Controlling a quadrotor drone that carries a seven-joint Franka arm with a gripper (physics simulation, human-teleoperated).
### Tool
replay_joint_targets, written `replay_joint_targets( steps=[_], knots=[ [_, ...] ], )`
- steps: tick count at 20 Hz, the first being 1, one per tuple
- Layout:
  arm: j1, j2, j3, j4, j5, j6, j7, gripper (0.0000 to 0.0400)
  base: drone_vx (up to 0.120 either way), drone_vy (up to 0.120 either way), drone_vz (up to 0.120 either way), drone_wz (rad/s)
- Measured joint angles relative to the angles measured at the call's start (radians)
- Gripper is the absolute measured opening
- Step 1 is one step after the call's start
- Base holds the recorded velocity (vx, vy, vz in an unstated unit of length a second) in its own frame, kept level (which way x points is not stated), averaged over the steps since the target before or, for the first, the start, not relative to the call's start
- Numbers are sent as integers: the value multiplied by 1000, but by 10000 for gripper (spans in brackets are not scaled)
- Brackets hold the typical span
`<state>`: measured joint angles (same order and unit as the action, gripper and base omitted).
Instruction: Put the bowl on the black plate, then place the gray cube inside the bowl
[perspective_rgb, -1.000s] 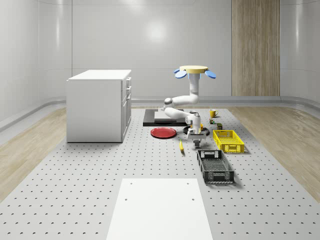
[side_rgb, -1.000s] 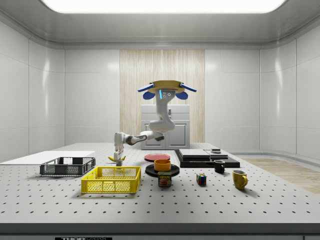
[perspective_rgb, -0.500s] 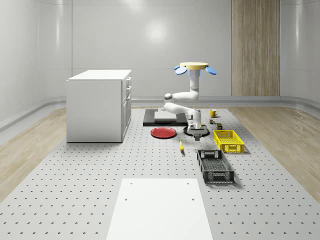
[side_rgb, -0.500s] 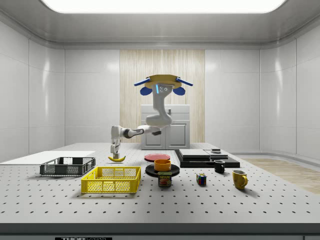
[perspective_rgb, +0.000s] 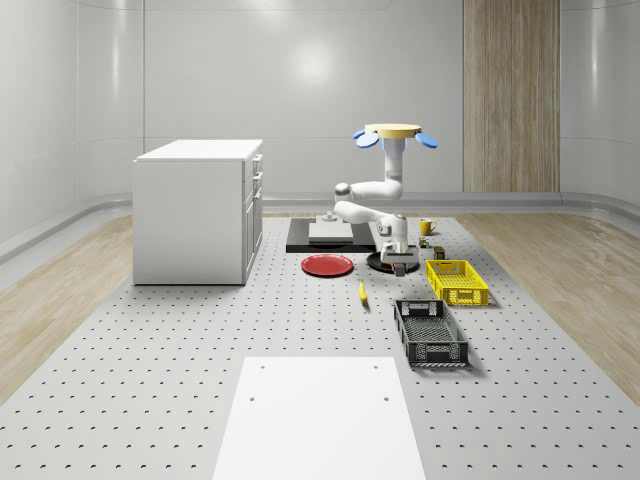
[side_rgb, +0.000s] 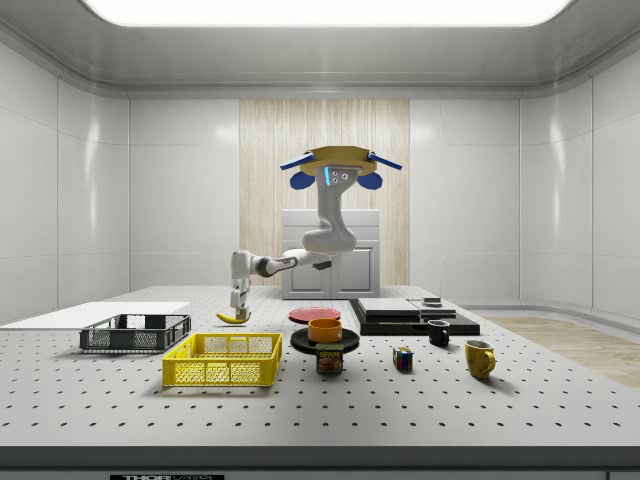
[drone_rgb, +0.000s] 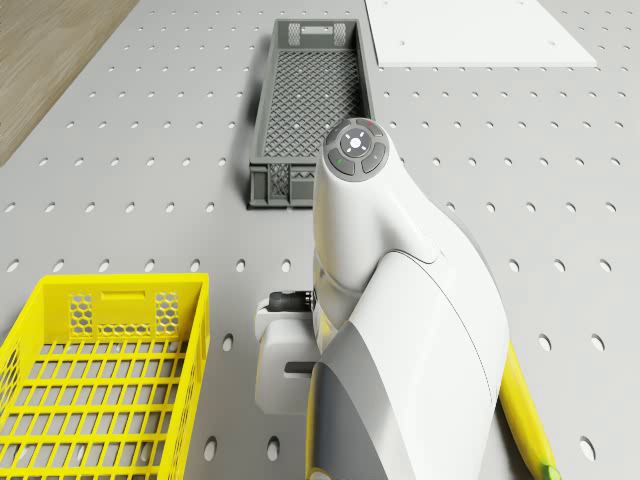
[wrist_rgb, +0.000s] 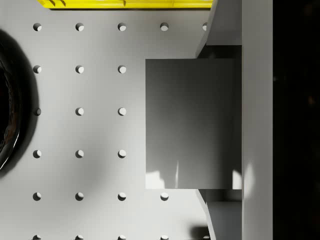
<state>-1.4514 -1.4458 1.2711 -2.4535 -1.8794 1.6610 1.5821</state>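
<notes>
I hover over the desk (perspective_rgb: 150, 340), my claw (wrist_rgb: 220, 130) clenched on the gray cube (wrist_rgb: 192, 122) above bare desk beside the black plate (side_rgb: 325, 342), where the bowl (side_rgb: 325, 329) already sits.

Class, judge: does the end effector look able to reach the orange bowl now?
Probably yes: the orange bowl sits uncovered on the black plate, the drone hovers near it, and the end effector, holding the gray cube, hangs nearby.

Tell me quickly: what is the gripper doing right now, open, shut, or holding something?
Gripper: shut on the gray cube, carried above the table beside the black plate.
</notes>
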Motion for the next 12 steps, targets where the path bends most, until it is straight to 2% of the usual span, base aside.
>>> replay_joint_targets(
  steps=[1, 4, 9, 12],
  knots=[
    [-1, -3, 0, 0, 2, 3, 1, 251, -120, 0, 0, 0],
    [-4, -11, -1, 1, 6, 10, 3, 251, -120, 0, -107, 0],
    [-8, -25, -3, 1, 13, 22, 6, 251, -120, 0, 0, 0],
    [-10, -32, -4, 2, 17, 28, 8, 251, -120, 0, 107, 0]
  ],
)
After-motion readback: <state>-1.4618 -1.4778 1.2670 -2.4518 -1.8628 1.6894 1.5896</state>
